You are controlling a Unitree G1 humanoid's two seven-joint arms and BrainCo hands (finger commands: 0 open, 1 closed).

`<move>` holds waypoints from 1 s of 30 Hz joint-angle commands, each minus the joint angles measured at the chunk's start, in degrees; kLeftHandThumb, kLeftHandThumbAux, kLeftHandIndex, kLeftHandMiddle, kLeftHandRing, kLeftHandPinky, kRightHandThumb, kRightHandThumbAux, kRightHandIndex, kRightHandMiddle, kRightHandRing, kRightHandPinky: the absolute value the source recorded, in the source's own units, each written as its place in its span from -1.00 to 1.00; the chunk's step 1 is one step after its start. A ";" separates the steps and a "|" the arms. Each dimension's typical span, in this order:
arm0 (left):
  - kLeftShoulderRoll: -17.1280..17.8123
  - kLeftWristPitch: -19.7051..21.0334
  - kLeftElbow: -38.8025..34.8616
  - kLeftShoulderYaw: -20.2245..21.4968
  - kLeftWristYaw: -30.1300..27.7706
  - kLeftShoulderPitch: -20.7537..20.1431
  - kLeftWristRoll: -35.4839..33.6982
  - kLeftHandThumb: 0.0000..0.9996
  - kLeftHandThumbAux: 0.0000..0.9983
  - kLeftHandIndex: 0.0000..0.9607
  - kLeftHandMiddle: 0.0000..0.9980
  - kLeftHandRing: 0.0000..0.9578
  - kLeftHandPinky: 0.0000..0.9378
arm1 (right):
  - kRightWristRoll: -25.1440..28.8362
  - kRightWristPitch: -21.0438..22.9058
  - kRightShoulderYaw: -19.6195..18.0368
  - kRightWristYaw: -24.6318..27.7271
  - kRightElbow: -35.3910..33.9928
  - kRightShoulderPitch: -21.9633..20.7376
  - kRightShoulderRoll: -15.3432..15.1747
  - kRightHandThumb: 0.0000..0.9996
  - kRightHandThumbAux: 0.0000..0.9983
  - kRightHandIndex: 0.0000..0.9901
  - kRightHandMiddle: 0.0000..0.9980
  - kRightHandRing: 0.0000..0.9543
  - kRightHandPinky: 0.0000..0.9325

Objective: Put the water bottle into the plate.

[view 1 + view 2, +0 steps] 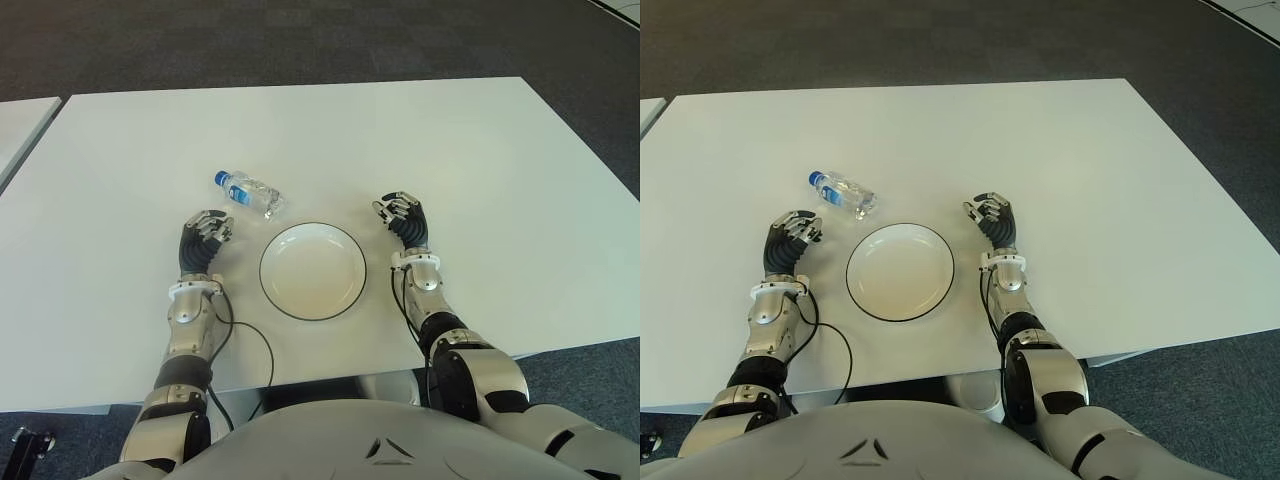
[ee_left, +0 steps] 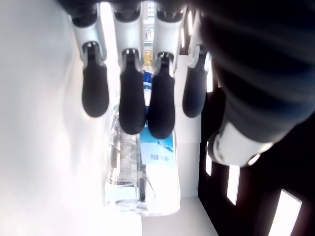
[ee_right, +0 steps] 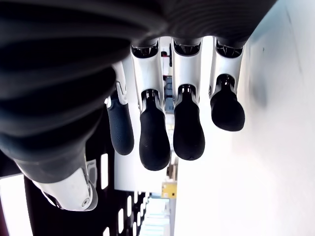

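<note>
A small clear water bottle [image 1: 249, 193] with a blue cap and blue label lies on its side on the white table [image 1: 480, 150], just beyond the upper left of the plate. The white plate [image 1: 313, 271] with a dark rim sits in front of me and holds nothing. My left hand [image 1: 205, 238] shows left of the plate, a short way nearer than the bottle, fingers relaxed and holding nothing. In the left wrist view the bottle [image 2: 142, 177] lies past the fingers [image 2: 132, 105], apart from them. My right hand [image 1: 402, 217] shows right of the plate, also holding nothing.
The table's far edge meets dark carpet [image 1: 300, 40]. A second white table's corner [image 1: 20, 120] shows at the far left. A black cable [image 1: 262, 345] runs from my left forearm near the table's front edge.
</note>
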 commanded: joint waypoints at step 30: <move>16.80 2.52 -2.11 -14.39 38.36 -5.57 46.24 0.62 0.37 -0.13 0.05 0.13 0.12 | 0.22 2.29 -0.40 -0.21 2.07 1.86 1.70 0.40 0.47 -0.12 0.43 0.53 0.57</move>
